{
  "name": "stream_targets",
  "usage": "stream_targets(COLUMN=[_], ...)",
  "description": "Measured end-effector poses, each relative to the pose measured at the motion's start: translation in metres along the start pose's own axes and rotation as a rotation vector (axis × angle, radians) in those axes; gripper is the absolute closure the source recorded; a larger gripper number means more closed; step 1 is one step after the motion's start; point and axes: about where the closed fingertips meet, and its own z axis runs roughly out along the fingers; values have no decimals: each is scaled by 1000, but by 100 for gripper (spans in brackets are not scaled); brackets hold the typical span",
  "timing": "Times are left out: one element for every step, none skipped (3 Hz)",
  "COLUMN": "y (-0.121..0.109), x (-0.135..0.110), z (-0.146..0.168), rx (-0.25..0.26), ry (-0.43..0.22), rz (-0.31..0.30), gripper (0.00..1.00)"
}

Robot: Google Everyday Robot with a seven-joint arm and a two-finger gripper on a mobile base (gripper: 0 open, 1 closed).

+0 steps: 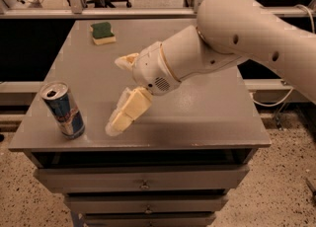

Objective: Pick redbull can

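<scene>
The redbull can point(62, 110) is standing upright on the desk point(207, 117), near the front-left corner, at about 8 o'clock of the desk top. Its silver pull-tab top is facing up and its blue-and-silver side with red markings is facing the camera. The white arm point(237, 33) is extending over the desk from the 2 o'clock side, its thick round wrist section hanging above the middle of the surface. The tool point(115, 96) is sitting at the arm's end, left of desk centre and low over the top, pointing toward 8 o'clock. Its two cream-coloured fingers are standing spread wide, one fingertip at about 12 o'clock of the gap and the other at about 6 o'clock, with bare desk showing between them and nothing being pinched. The lower finger point(129, 113) is angling down toward the front edge. The can is sitting at 9 o'clock of that lower finger, near it but apart, not touching. A sponge point(102, 32), green on top and yellow beneath, is lying flat at about 11 o'clock of the desk, well apart from both can and tool. Drawer fronts point(143, 179) with small knobs are showing below the front edge.
</scene>
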Motion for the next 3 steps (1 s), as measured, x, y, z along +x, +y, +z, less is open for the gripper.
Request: stream_targets(y=[-2,-6,-5], x=[-5,-15,-32], z=[14,52,91], rx=[6,-4,-22], ry=[-58,-163,-272], rz=[-4,-5,-5], gripper=[0,0,0])
